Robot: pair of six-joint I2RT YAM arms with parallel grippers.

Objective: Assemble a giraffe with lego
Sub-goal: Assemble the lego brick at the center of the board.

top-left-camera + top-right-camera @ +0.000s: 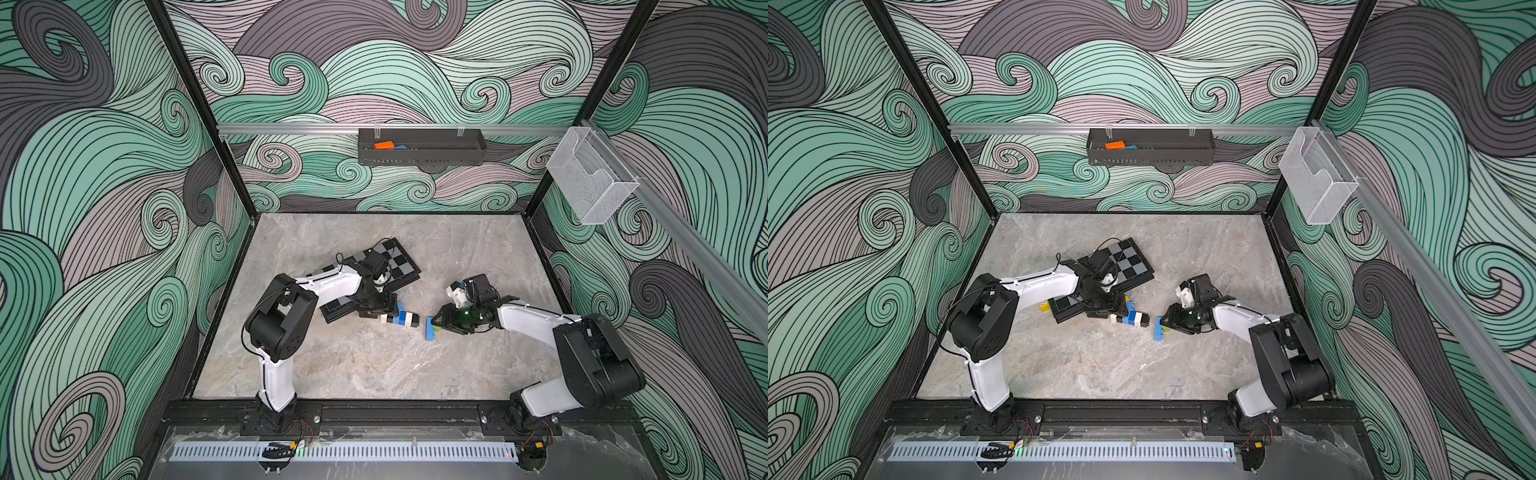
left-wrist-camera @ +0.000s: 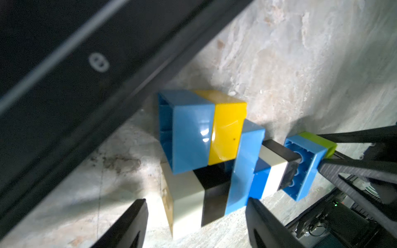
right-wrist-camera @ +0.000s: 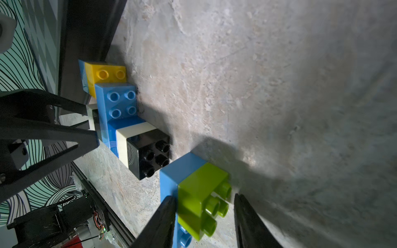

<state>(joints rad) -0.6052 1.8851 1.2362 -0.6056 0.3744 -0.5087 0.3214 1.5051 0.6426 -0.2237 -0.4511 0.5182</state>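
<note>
The giraffe (image 1: pixel 401 318) lies on its side on the stone table, a run of blue, yellow, white and black lego bricks (image 2: pixel 227 128) (image 3: pixel 116 103). My left gripper (image 2: pixel 196 200) (image 1: pixel 384 316) is open and straddles its white-and-black end with a gap on each side. A short gap beyond the studded black end (image 3: pixel 154 156) lies a blue oblong brick (image 1: pixel 429 330) (image 1: pixel 1158 329) with a lime-green brick (image 3: pixel 199 193) (image 2: pixel 318 141) joined to it. My right gripper (image 3: pixel 204 196) (image 1: pixel 436 326) is open around the lime-green brick; one finger touches it, the other stands off.
The black-and-grey chequered board (image 1: pixel 399 259) (image 1: pixel 1129 257) lies just behind the left gripper, partly under that arm. A black tray (image 1: pixel 419 160) on the back rail holds an orange piece (image 1: pixel 383 145). A clear basket (image 1: pixel 590 178) hangs on the right rail.
</note>
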